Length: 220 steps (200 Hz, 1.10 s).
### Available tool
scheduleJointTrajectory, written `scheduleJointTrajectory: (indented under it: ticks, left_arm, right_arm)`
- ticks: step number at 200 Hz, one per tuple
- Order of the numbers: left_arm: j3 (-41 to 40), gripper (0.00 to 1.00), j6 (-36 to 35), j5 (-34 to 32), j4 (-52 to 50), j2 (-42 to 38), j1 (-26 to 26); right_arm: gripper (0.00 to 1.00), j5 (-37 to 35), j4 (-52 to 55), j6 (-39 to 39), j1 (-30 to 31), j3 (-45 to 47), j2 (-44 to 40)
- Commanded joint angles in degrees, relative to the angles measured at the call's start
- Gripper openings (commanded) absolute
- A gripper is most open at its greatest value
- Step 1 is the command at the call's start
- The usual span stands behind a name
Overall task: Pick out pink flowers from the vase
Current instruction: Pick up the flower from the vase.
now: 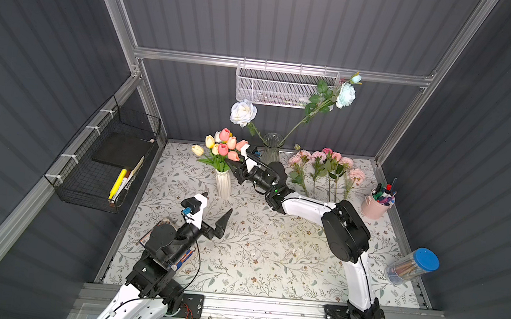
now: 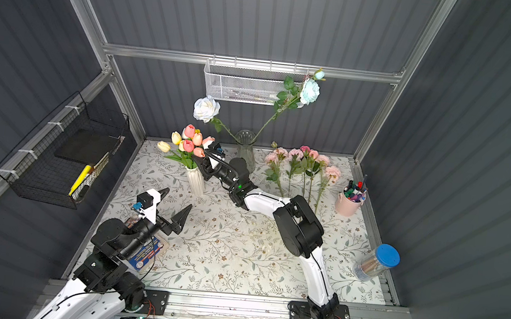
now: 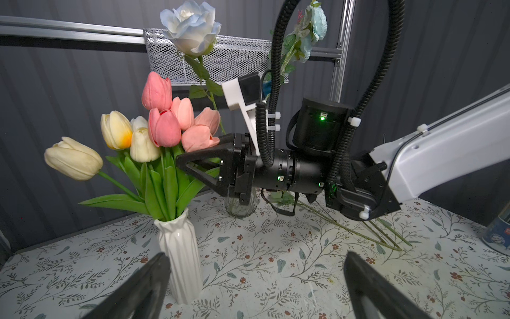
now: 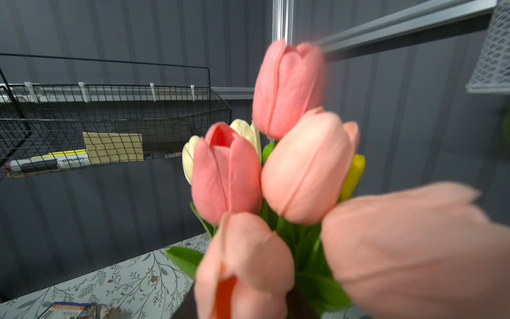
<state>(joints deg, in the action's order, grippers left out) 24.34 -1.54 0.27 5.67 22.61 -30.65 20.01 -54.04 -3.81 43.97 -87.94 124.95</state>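
Several salmon-pink tulips (image 1: 227,146) (image 3: 176,121) (image 4: 306,165) stand with cream and yellow tulips in a white ribbed vase (image 1: 223,183) (image 3: 180,248). My right gripper (image 1: 235,164) (image 2: 199,161) (image 3: 182,163) reaches into the green stems just under those blooms. Only one of its fingers (image 3: 204,165) shows side-on, and blooms hide the jaws in the right wrist view. Several pale pink flowers (image 1: 328,163) lie on the table at back right. A glass vase (image 1: 272,150) holds a white rose (image 1: 243,113) and a pale blue rose (image 1: 346,95). My left gripper (image 1: 218,202) (image 3: 255,265) hovers open and empty, nearer the front than the white vase.
A black wire basket (image 1: 108,158) hangs on the left wall and a white mesh basket (image 1: 284,85) on the back wall. A pink cup of markers (image 1: 377,202) and a blue-lidded clear jar (image 1: 411,267) stand at the right edge. A printed packet (image 2: 147,252) lies under my left arm.
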Motion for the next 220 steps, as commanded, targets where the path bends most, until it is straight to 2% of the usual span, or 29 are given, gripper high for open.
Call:
scheduleJointTrajectory:
  ticks: [1, 52, 134, 220]
  left_arm:
    - [-0.67, 0.99, -0.87, 1.28, 1.26, -0.02, 0.08]
    - [-0.7, 0.99, -0.96, 1.46, 1.3, 0.04, 0.07]
    - [-0.69, 0.99, -0.92, 2.04, 1.36, 0.25, 0.07]
    - [-0.78, 0.99, -0.74, 2.63, 1.36, 0.6, 0.09]
  right_arm:
    - [0.31, 0.3, -2.28, 0.13, -0.45, 1.23, 0.79]
    - [0.31, 0.03, -3.77, -0.74, -0.63, 1.55, 1.62]
    - [0.19, 0.03, -6.19, -2.27, -1.06, 2.22, -0.36]
    - [0.22, 0.99, -5.72, -3.69, -1.05, -0.24, -0.06]
